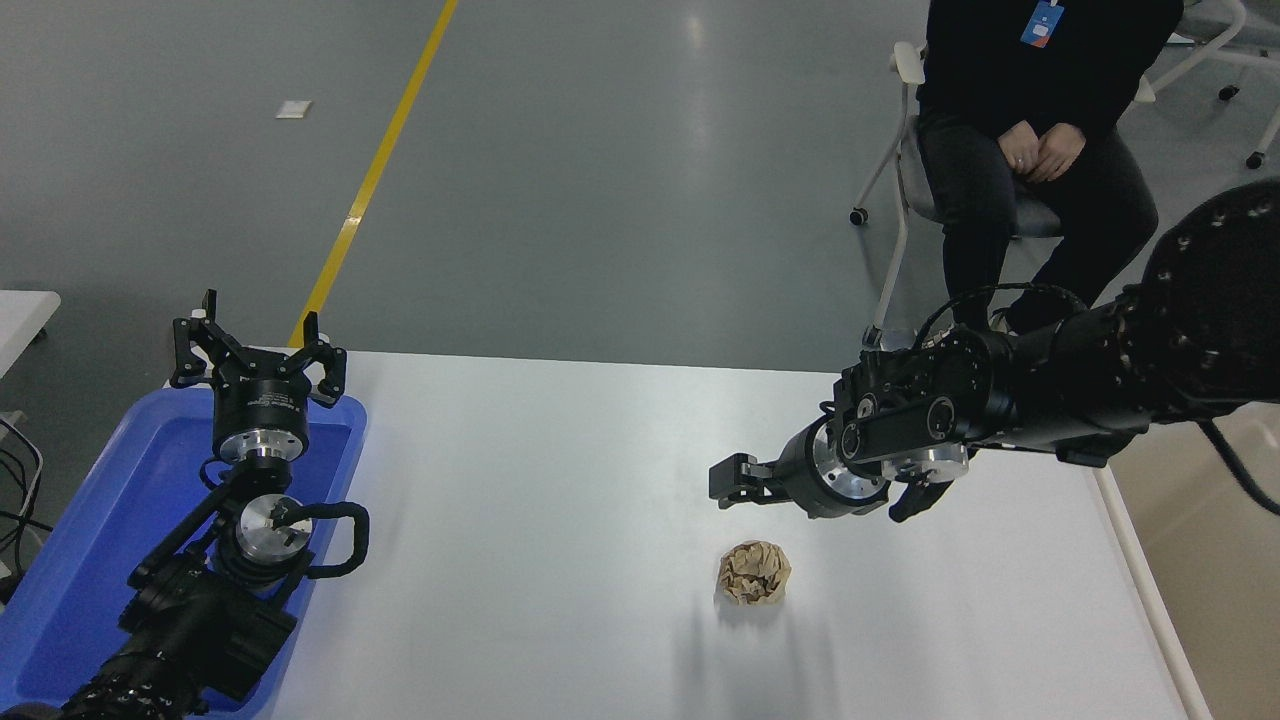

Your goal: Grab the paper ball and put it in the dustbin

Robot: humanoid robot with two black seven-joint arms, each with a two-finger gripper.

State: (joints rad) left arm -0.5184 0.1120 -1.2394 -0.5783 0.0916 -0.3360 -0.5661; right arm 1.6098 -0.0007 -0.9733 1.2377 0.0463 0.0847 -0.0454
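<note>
The paper ball, a wrinkly tan-brown wad, lies on the white table right of the middle. My right gripper reaches in from the right, points mostly down, and hovers just above and slightly behind the ball without touching it. It shows side-on as one dark mass. The dustbin, beige with a pale rim, stands at the table's right end, its far part hidden behind my right arm. My left gripper is parked open and empty at the lower left.
A bright blue shallow tray sits at the table's left end under my left arm. A person in dark clothes sits on a chair beyond the far right edge, hands in lap.
</note>
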